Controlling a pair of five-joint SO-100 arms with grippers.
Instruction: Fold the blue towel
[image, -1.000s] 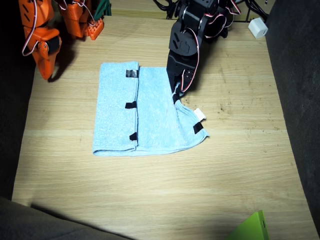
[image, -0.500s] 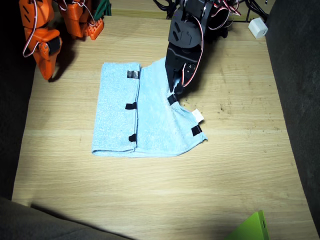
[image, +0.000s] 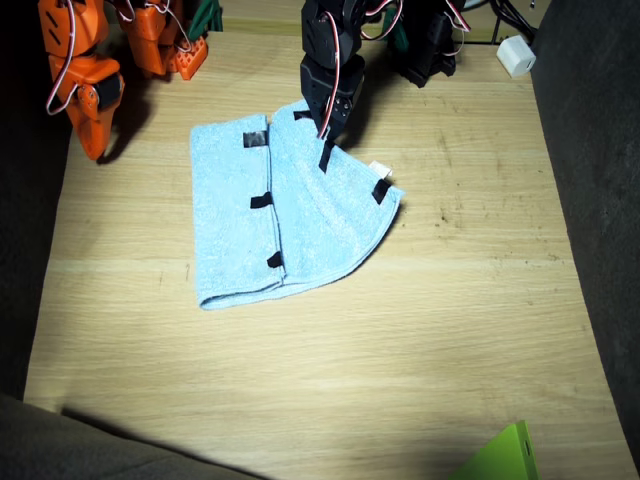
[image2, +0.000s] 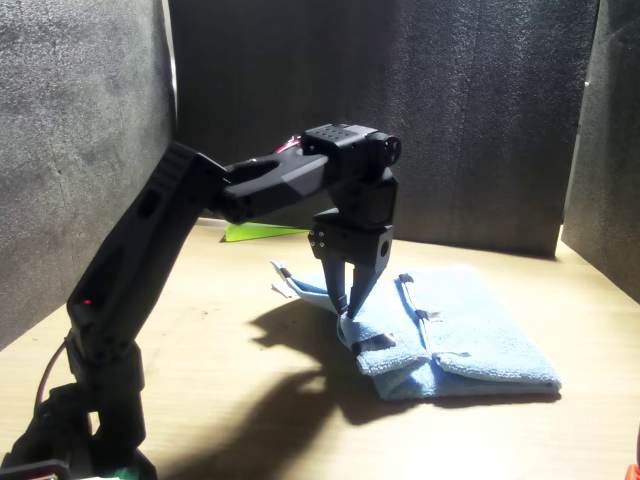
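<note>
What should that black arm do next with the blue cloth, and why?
Probably carry the pinched edge further across and lay it down: the left pincer grips the edge of the light blue terry towel, whose flap is lifted and does not yet cover the already folded side.

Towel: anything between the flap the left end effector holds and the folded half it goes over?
Nothing visible. The left end effector pinches the towel at its edge; the folded half is bare. The right end effector sits off the cloth, at the table edge.

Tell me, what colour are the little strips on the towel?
Black strips on the blue towel, clearest in the fixed view.
</note>
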